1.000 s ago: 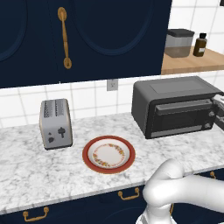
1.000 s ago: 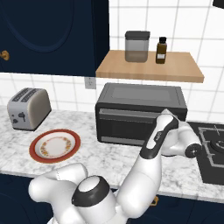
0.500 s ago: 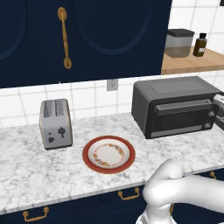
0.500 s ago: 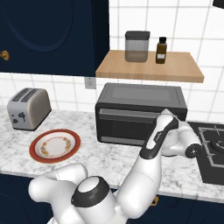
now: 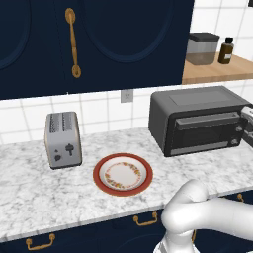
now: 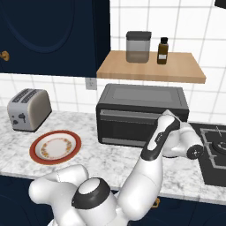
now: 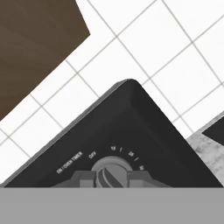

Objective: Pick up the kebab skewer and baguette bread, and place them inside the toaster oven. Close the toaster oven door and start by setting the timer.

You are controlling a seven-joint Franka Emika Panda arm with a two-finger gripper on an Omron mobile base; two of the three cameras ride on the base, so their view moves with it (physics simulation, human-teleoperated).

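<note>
The toaster oven (image 5: pixel 197 118) (image 6: pixel 141 112) stands on the counter with its door (image 5: pixel 205 131) (image 6: pixel 128 128) closed upright. My gripper (image 7: pixel 108 178) is at the oven's right end, shut on the timer knob (image 7: pixel 109 169). One dark fingertip (image 7: pixel 85 178) sits on each side of the knob, under the printed ON/TIMER and OFF marks. My forearm (image 6: pixel 160 137) crosses the door's right part. The kebab skewer and the baguette bread are out of view. The red-rimmed plate (image 5: pixel 123 174) (image 6: pixel 55 146) has nothing on it.
A silver two-slot toaster (image 5: pixel 63 140) (image 6: pixel 28 109) stands left of the plate. Above the oven, a wooden shelf (image 6: pixel 150 67) carries a canister (image 6: pixel 138 46) and a brown bottle (image 6: pixel 163 50). A black cooktop (image 6: pixel 216 152) lies right of the oven. Dark blue cabinets hang overhead.
The arm stays at the oven's right end, and the fingers have closed there. Plate, toaster and oven door are unmoved.
</note>
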